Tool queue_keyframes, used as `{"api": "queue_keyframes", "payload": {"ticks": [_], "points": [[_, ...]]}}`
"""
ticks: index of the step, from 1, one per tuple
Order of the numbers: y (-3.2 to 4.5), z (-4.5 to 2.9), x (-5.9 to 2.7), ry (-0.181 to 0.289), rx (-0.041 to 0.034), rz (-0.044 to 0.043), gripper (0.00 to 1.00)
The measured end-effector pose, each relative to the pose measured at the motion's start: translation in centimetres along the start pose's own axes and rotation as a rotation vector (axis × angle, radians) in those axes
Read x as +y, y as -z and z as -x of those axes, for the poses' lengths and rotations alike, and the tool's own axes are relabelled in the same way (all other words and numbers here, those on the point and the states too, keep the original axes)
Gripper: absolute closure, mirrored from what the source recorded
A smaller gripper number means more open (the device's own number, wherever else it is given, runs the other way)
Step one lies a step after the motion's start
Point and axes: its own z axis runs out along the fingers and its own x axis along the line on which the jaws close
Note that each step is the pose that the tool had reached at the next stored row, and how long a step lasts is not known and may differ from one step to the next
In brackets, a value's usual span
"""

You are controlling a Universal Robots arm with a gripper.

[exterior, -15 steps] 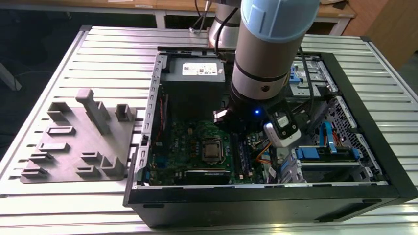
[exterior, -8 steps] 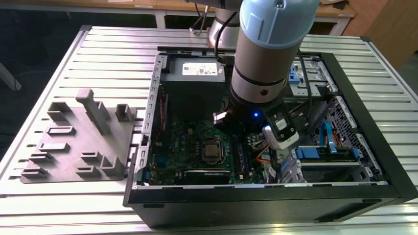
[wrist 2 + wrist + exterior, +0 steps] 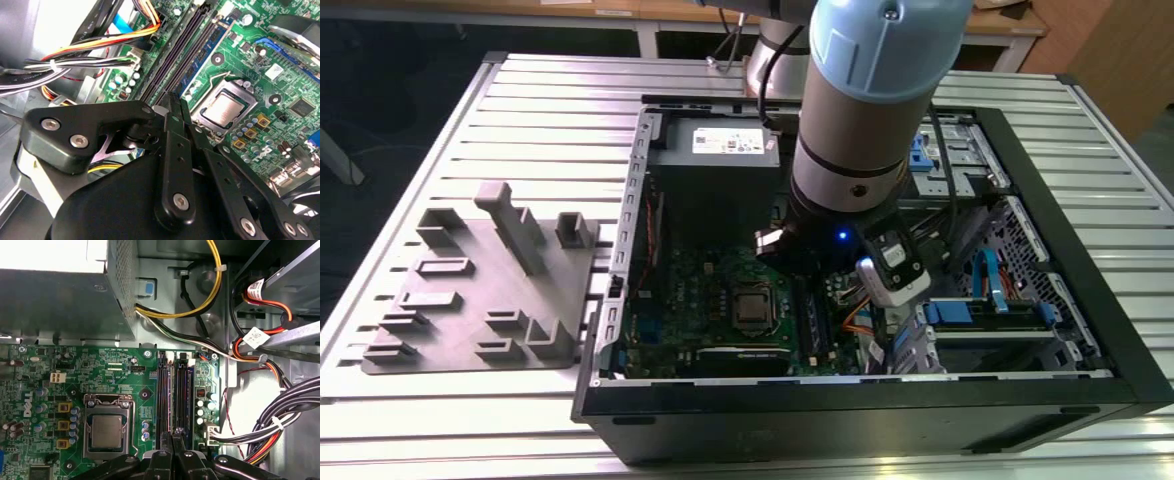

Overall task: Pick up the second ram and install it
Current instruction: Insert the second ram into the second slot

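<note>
My gripper (image 3: 173, 109) (image 3: 175, 437) is low inside the open computer case, its black fingers (image 3: 186, 131) shut close together. A thin dark edge, the second ram (image 3: 173, 98), stands pinched between them. It lines up with the long black slot rails (image 3: 172, 62) (image 3: 176, 390) of the green motherboard (image 3: 100, 370) and sits just above them. Another blue stick (image 3: 206, 56) stands in the slot nearest the processor (image 3: 227, 107) (image 3: 106, 432). In the exterior view the arm (image 3: 854, 130) covers only the far end of the slots.
The grey power supply (image 3: 714, 150) (image 3: 60, 305) sits at one end of the slots. Bundled cables (image 3: 75, 60) (image 3: 280, 425) crowd the side away from the processor. The drive bays (image 3: 987, 290) fill the case's right in the exterior view. A grey holder plate (image 3: 480, 290) lies outside on the slatted table.
</note>
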Motion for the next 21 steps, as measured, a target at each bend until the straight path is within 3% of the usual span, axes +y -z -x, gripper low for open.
{"api": "queue_keyframes", "payload": {"ticks": [8, 21], "points": [[-0.19, -0.04, -0.07, 0.000, -0.0002, 0.0093, 0.91], [-0.79, -0.19, -0.13, -0.001, -0.0001, 0.0141, 0.91]]}}
